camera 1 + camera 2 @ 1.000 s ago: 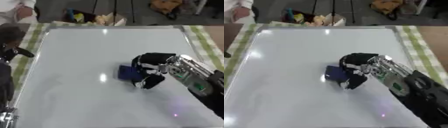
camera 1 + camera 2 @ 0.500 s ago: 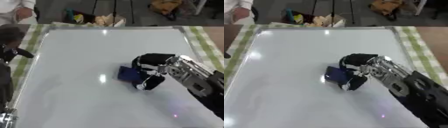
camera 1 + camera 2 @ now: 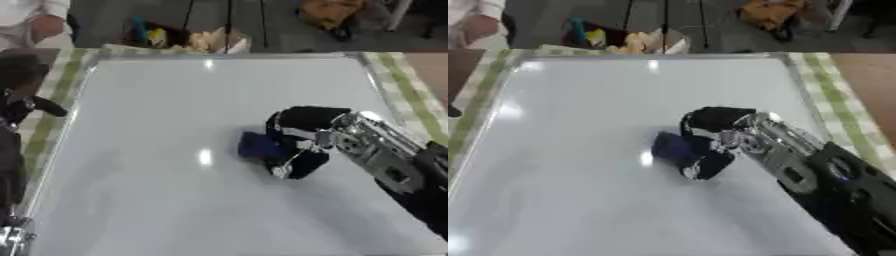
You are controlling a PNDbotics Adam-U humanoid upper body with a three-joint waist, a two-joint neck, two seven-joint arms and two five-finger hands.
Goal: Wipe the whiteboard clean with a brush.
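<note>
The robot's right hand (image 3: 302, 142) curls around a dark blue brush (image 3: 259, 145) near the whiteboard (image 3: 175, 100) centre. Wiping well likely means keeping the brush flat against the board.

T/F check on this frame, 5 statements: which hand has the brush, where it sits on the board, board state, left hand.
1. The right hand is curled round the blue brush. True.
2. The brush sits on the whiteboard near its middle. True.
3. The brush is lifted well above the board, at its far edge. False: it is down at the board's surface, near the middle.
4. The left hand holds the brush. False: it shows at the left edge, off the board, away from the brush.
5. Bold writing covers the board. False: no clear marks show, only light glare.
</note>
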